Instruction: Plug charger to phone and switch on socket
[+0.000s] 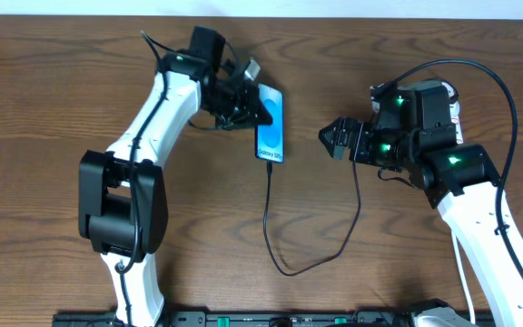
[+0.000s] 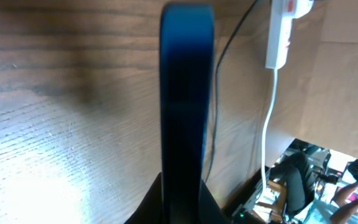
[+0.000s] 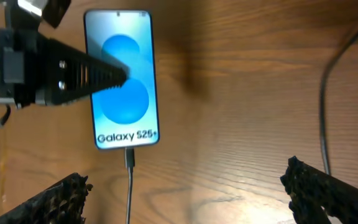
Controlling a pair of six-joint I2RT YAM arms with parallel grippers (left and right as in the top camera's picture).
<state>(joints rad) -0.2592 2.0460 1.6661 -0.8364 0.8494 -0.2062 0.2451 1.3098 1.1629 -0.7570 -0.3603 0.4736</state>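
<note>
1. Wood-grain table (image 1: 53, 109) under the Galaxy S25+ phone (image 1: 271, 125), which my left gripper holds up off the table, screen up, between my two arms.
2. The black charger cable (image 1: 271, 218) meets the phone's bottom edge with its plug tip (image 3: 129, 158), then loops back toward the right arm.
3. My left gripper (image 3: 114, 73) lies across the upper screen; it pinches the phone.
4. My right gripper (image 3: 185, 177) hovers beside the phone, fingers spread wide, holding nothing.
5. The white power strip (image 2: 277, 37) sits beyond the phone (clear only on the left wrist camera).
</note>
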